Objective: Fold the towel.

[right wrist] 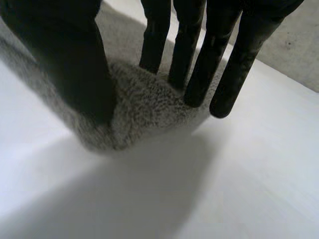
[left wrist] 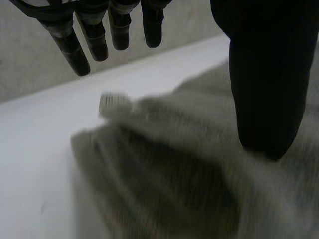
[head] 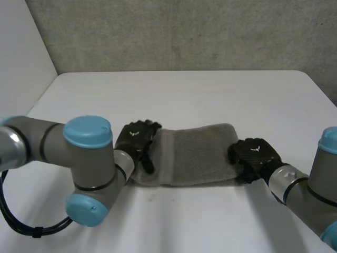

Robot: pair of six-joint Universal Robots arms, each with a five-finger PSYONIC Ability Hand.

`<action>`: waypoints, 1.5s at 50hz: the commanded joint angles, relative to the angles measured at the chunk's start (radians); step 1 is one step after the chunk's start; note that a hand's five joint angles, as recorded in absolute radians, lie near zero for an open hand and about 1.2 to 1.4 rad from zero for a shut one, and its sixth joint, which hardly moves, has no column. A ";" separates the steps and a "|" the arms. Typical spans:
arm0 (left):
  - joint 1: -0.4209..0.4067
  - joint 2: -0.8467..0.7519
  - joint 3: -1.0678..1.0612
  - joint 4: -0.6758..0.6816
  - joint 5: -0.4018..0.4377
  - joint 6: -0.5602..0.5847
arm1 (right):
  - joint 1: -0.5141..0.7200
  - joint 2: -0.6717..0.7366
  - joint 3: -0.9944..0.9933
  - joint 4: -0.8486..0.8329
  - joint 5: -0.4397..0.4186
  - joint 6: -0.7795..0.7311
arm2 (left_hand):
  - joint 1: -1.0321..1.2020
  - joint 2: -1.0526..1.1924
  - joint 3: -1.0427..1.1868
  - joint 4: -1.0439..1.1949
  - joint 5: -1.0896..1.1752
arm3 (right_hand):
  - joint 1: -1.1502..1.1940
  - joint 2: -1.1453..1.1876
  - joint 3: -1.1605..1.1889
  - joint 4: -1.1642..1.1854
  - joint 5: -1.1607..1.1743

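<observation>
Left hand (head: 136, 138): fingers straight and spread, thumb over the left end of the towel (head: 197, 155), gripping nothing.
Right hand (head: 254, 153): straight fingers and thumb pinch the right end.
Towel: lies across the table (head: 184, 95), toward its front edge.
Handling: likely light, soft and limp, so it would sag when lifted; take it at the end corners.

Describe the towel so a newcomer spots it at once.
Start at the white table. Toward the robot, the towel is the grey strip lying across it from the left hand to the right hand. It is soft, fuzzy and grey, unlike the hard black hands and the bare white tabletop.
</observation>
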State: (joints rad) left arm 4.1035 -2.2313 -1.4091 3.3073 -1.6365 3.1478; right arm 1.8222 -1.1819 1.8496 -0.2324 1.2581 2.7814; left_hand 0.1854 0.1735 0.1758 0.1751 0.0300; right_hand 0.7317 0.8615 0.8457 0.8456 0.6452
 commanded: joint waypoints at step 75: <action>0.032 -0.019 0.096 -0.308 -0.114 -0.081 | 0.269 0.389 -0.673 0.327 0.033 0.184 | -0.004 0.008 0.005 0.006 -0.023 | -0.557 -0.687 -0.671 -0.671 -0.645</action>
State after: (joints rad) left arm 4.1318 -2.2608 -1.3033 2.9891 -1.7518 3.0024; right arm 2.0738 -0.7694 1.1865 0.0943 1.2323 3.0749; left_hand 0.1803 0.1726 0.1706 0.1703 0.0290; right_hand 0.2044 0.2299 0.2140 0.2346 0.0570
